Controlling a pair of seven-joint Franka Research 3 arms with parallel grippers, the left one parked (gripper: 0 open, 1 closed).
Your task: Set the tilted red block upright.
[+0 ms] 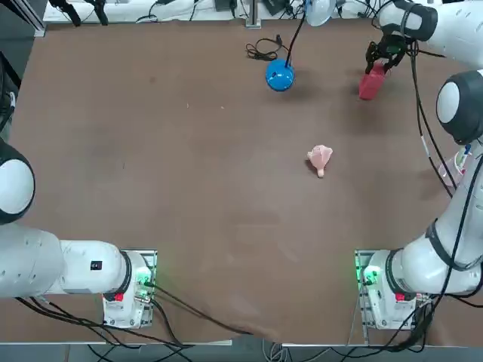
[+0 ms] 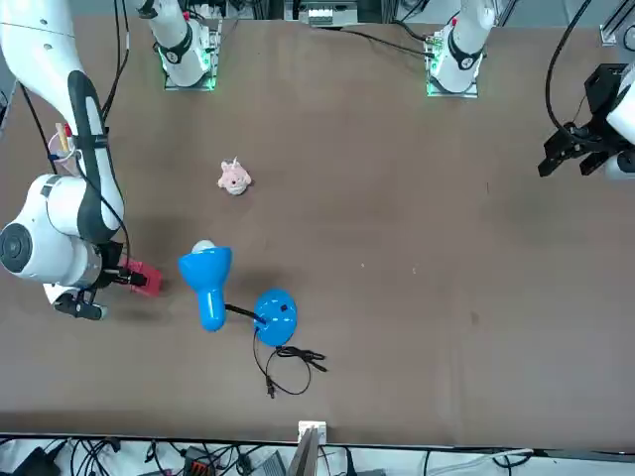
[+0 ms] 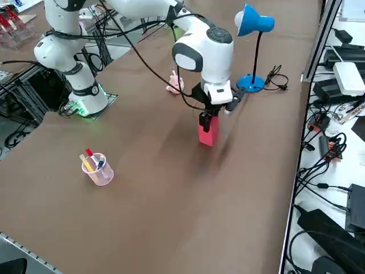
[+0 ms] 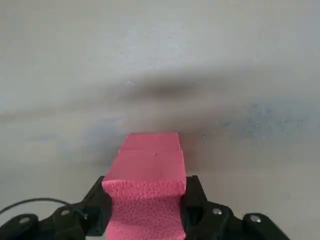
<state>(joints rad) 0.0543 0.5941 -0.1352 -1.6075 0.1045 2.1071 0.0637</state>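
Note:
The red block (image 3: pixel 207 132) stands nearly upright on the brown table at its far right, with its lower end at or just above the surface. My right gripper (image 3: pixel 210 116) comes down from above and is shut on the block's top end. The overhead view shows the red block (image 1: pixel 371 83) beneath the gripper (image 1: pixel 378 66), and the front view shows the red block (image 2: pixel 143 277) at the gripper (image 2: pixel 121 277). In the wrist view the red block (image 4: pixel 147 170) is squeezed between the two black fingers (image 4: pixel 95 210).
A blue desk lamp (image 1: pixel 279 75) with a coiled cord stands left of the block in the overhead view. A pale pink lumpy object (image 1: pixel 320 158) lies nearer the table's middle. A clear cup of pens (image 3: pixel 97 168) sits by the right edge.

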